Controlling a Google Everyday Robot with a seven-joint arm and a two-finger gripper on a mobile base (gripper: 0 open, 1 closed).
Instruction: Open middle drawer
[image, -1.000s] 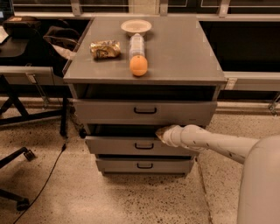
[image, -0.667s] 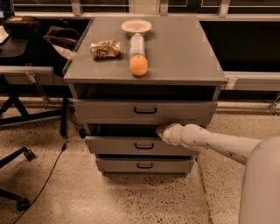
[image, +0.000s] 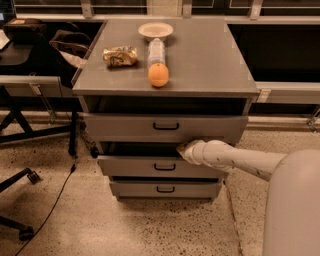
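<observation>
My claw (image: 184, 150), open or closed I cannot tell, sits at the top lip of the middle drawer (image: 130, 166); I'd pull straight back, level.

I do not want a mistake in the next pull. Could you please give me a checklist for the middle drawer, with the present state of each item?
1. Gripper at the middle drawer: ok. It is at the drawer's top edge, right of the handle.
2. Firm hold on the drawer: cannot tell, the contact is hidden.
3. Drawer fully out: not ok, only a dark gap shows above its front.
4. Cable out of the drawer's path: ok, it lies left of the cabinet.
5. Orange steady on top: ok, it rests at the bottle.
</observation>
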